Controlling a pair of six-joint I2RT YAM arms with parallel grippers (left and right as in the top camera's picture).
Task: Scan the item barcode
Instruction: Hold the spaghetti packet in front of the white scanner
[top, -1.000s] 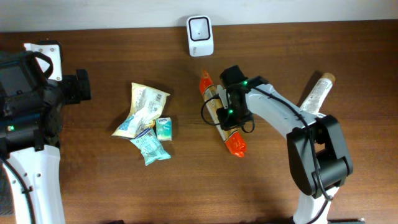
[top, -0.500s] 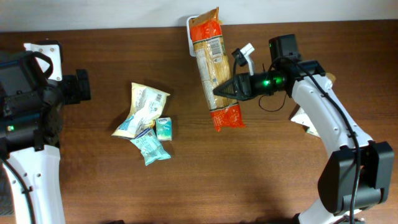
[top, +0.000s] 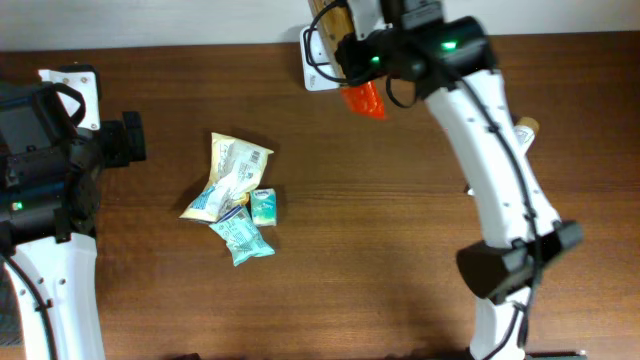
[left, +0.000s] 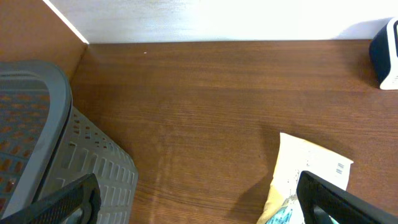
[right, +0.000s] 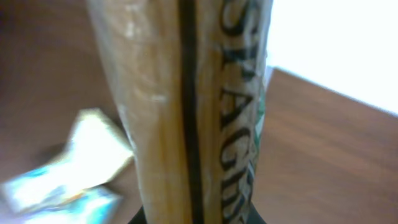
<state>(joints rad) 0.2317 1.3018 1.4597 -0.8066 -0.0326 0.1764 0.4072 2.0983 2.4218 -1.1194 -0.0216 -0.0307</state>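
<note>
Overhead, tabletop: dark brown wooden tabletop (top: 380, 220), with a white wall along its far edge.
Right arm: white jointed arm (top: 490, 150); right gripper (top: 352, 52) clamped on the packet.
Left arm: left gripper (left: 199, 202) spread wide and holding nothing, near the left edge beside a grey perforated plastic basket (left: 50, 124).
Item: long clear spaghetti packet with orange ends (top: 364, 98), held in the air over the far edge, above the scanner.
Scanner: small white rounded barcode scanner (top: 316, 76) at the far edge, partly covered by the packet.
Risk: no view shows the barcode, so it may face away from the scanner and give no read. The long packet could also tilt or slip in the narrow grip, or knock the scanner.
Pose: right arm stretched from the near edge to the far edge, wrist turned leftward. Left arm raised at the left edge, well apart.
</note>
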